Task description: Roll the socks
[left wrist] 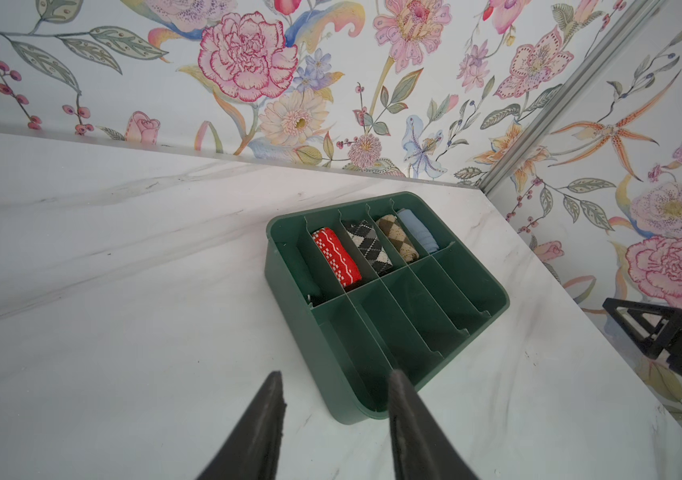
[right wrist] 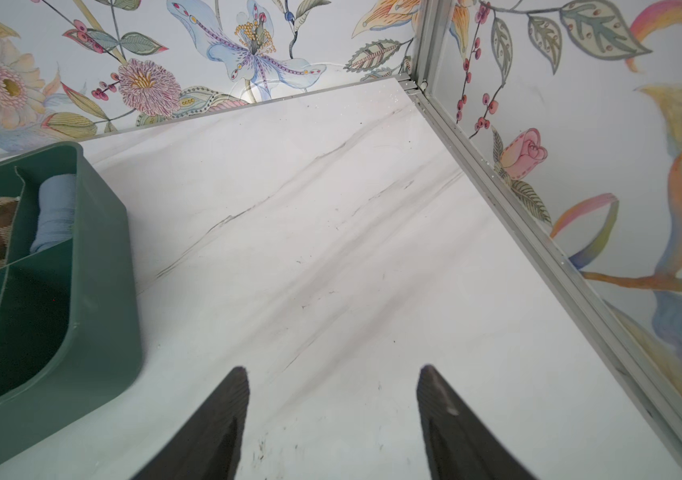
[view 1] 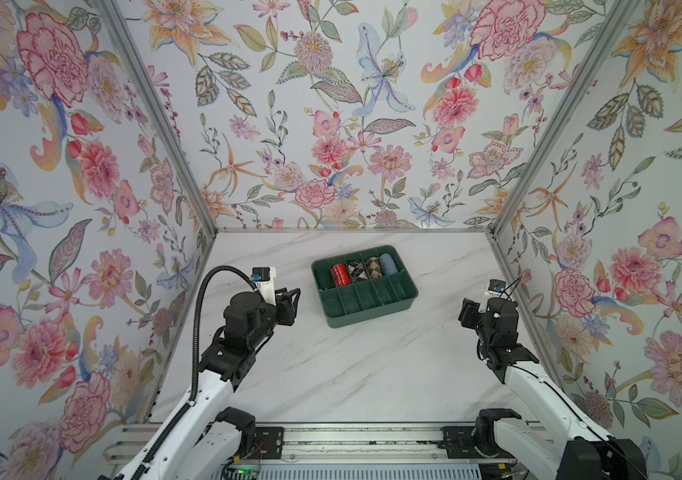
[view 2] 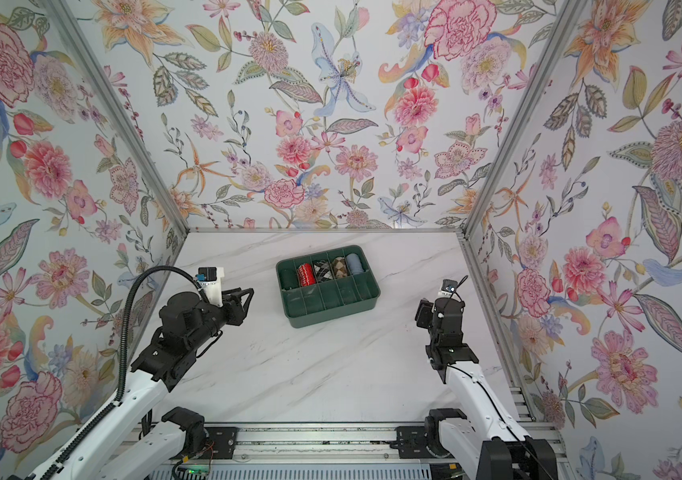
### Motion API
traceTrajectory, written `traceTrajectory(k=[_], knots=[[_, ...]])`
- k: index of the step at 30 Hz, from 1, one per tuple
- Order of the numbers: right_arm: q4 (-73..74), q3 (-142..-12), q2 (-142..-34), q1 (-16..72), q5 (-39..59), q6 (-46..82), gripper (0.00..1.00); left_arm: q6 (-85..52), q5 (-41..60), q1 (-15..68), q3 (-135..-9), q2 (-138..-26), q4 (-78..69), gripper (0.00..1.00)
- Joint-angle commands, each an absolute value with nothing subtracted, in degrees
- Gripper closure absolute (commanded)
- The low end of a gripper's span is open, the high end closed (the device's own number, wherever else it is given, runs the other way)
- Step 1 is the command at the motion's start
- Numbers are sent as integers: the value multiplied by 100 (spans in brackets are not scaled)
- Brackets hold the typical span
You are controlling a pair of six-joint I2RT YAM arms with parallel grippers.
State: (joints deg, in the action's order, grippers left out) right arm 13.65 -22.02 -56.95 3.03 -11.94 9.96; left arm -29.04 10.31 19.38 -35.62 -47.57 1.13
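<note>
On the white marble tabletop [view 1: 351,374], back-middle, sits a green divided tray [view 1: 372,313]. Back row of the tray, left to right in both top views:
- dark bundle [left wrist: 304,266], too dim to identify
- red white-patterned bundle [view 1: 340,274]
- black-white argyle bundle [view 1: 356,270]
- brown argyle bundle [view 1: 373,267]
- the socks [view 1: 389,264]

The socks are rolled into one grey-blue bundle lying in the rightmost back compartment, against the tray's right wall. Only ribbed grey-blue fabric of them shows. The right wrist view has the same roll [right wrist: 54,212], with a divider between it and the brown argyle bundle. The front row compartments show bare green floor.

Left arm [view 1: 247,320] hangs left of the tray, above the tabletop. The left jaws point toward the tray and stand partly apart, with a clear gap between the fingers [left wrist: 272,415] and nothing gripped. The tray's near corner shows through that gap.

Right arm [view 1: 497,332] is near the right wall, well apart from the tray. The right jaws are spread wider, with bare tabletop between the fingers [right wrist: 222,424] and nothing held. Neither set of jaws touches the socks.
</note>
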Motion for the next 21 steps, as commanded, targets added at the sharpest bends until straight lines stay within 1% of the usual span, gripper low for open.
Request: traceTrajectory(k=[1,2,5,6,10,15,18,19,21], knots=[[3100,-1807,-6015,192,-1410,924,33,-2666,533,1872,-3456,-4852,-82,36],[3388,-1728,-6179,141,-1431,899,33,-2623,396,1872,-3448,-4885,-88,26],[3962,-1615,-6691,-48,-1428,901,33,-2577,-129,1877,-3385,-4923,-167,5],[4129,-1580,-6799,-83,-1424,905,33,-2537,-254,1877,-3345,-4908,-228,1],[5204,-1292,-7339,-169,-1291,949,34,-2236,-834,1872,-3217,-4834,-465,1],[6072,-1177,-7709,-105,-1186,478,34,-1588,-1712,1877,-3063,-4847,-813,1],[6915,-1052,-8280,-69,-1223,396,34,-1124,-2179,1864,-2836,-4917,-1298,1],[7089,-1057,-8396,5,-1239,280,34,-944,-2305,1868,-2722,-4953,-1542,1],[6752,-1185,-8404,150,-1248,159,34,-629,-2576,1867,-2455,-5013,-2117,1]])
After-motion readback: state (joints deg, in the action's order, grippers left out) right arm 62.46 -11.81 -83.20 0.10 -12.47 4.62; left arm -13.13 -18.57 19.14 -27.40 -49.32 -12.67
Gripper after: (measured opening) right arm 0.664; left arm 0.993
